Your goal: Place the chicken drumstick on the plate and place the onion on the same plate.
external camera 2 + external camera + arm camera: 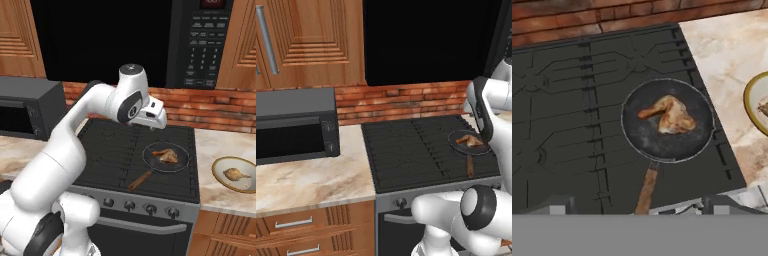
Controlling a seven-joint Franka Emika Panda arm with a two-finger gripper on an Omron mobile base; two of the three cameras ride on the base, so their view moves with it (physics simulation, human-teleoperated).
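A golden, glossy chicken drumstick [669,116] lies in a round dark pan [647,135]; its wooden handle points to 6 o'clock. Whether the gripper [159,122] is clenched, I cannot tell.

A white robot arm with dark joints

The arm [75,145] is made of fat, round, shiny white tubes, like big smooth pipes. Where two tubes meet, there is a dark grey ring. The joint above the stove [135,155] has a round dark grey cap with a tiny light mark on top and a grey circle on its side. A small white boxy piece sticks out beside that joint, toward the pan [165,157]. Down low, in front of the stove, the body is a thick white lump with a black band around a round grey end.
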